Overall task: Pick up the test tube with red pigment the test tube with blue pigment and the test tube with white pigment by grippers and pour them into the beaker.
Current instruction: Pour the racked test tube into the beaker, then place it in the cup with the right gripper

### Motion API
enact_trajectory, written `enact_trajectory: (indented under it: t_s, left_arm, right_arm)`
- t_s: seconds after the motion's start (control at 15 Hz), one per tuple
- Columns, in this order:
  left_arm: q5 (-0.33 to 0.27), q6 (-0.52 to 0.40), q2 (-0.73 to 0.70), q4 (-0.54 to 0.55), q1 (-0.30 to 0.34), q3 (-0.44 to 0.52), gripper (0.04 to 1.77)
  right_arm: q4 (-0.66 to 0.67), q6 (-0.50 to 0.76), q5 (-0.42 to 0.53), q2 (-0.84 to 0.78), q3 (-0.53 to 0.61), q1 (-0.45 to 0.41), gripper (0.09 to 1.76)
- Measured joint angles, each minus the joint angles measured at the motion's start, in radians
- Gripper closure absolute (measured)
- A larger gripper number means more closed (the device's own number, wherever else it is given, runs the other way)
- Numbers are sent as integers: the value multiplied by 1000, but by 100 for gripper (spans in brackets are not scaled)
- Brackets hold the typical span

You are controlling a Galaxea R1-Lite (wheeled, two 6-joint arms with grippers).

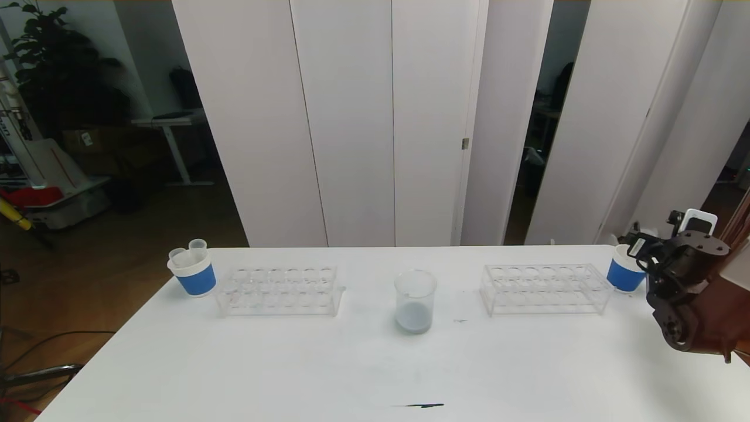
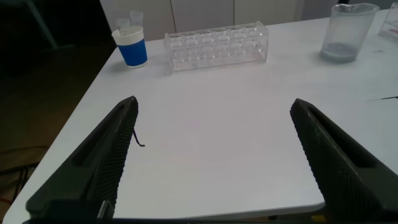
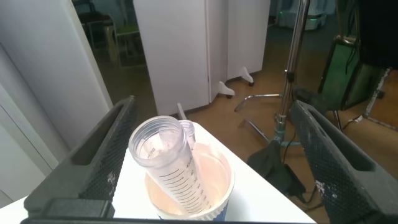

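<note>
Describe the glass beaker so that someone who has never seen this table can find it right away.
On the white table, look between the two clear tube racks, left and right. The beaker stands alone there, slightly nearer the robot. Unlike the blue-sleeved paper cups at the far corners, it is transparent glass with greyish liquid at the bottom.

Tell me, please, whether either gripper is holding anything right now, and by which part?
Nothing is held. The right gripper stands open around a tube resting in the paper cup; the left gripper is open.
</note>
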Motion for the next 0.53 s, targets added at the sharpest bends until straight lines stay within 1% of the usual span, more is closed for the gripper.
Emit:
enact_trajectory:
  t_s: [0.13,0.53]
  left_arm:
    - [0,0,0,0,0,0,6]
    - [0,0,0,0,0,0,6]
  right_arm:
    - [-5,0,20,-9,3,-14,11]
    - [-1,-6,25,-44,7,-24,11]
